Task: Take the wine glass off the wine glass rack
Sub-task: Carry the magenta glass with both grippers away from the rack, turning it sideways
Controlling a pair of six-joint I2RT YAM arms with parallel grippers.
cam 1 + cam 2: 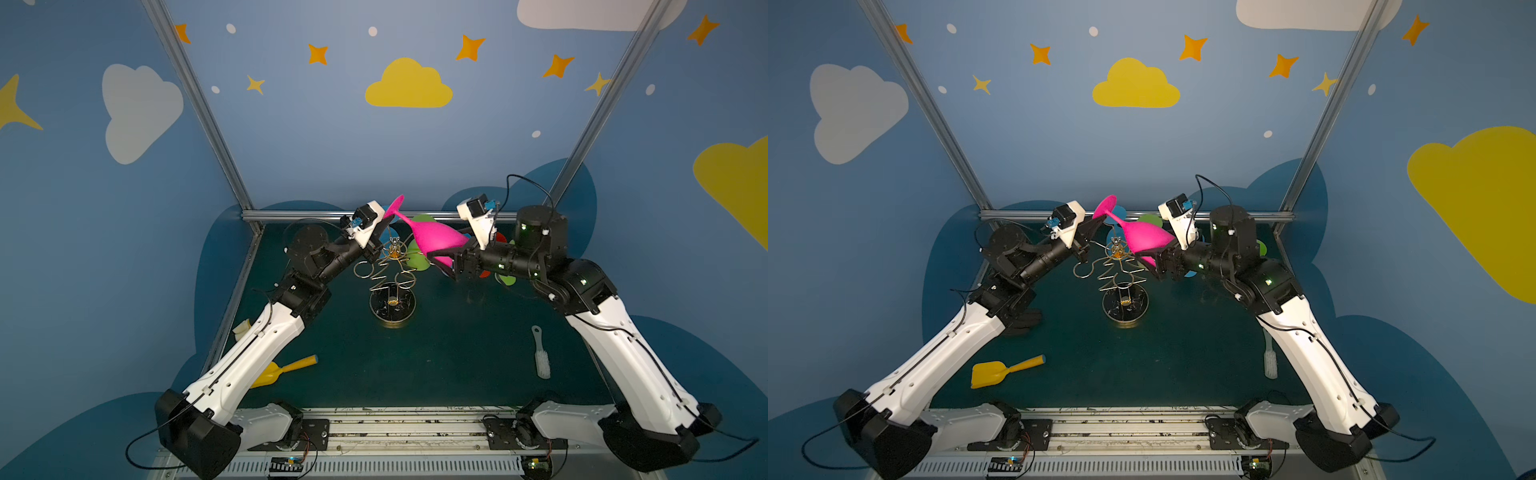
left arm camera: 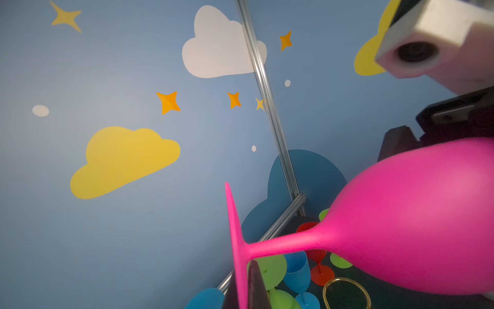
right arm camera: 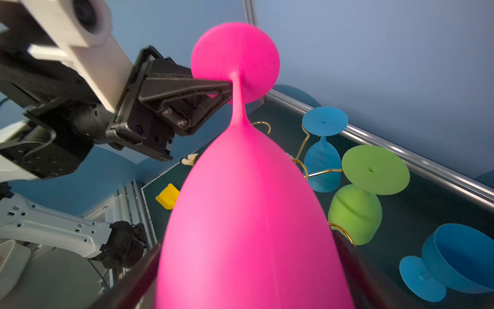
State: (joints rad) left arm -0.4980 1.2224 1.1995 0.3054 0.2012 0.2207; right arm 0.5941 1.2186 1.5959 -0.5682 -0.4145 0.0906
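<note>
A pink wine glass (image 1: 436, 239) (image 1: 1144, 237) hangs tilted in the air above the gold wire wine glass rack (image 1: 392, 266) (image 1: 1121, 270), clear of its loops. My left gripper (image 1: 384, 224) (image 2: 243, 283) is shut on the edge of the glass's round foot, close to the stem. My right gripper (image 1: 440, 257) (image 3: 246, 240) has its fingers spread wide on either side of the pink bowl (image 3: 246, 214). I cannot make out whether its pads press the bowl. The bowl hides most of both right fingers.
A blue glass (image 3: 320, 160) and a green glass (image 3: 355, 211) hang upside down on the rack. Another blue glass (image 3: 454, 259) stands upright on the mat, and a red one (image 2: 318, 259) stands behind. A yellow scoop (image 1: 1000, 370) and a white brush (image 1: 540, 357) lie nearer the front.
</note>
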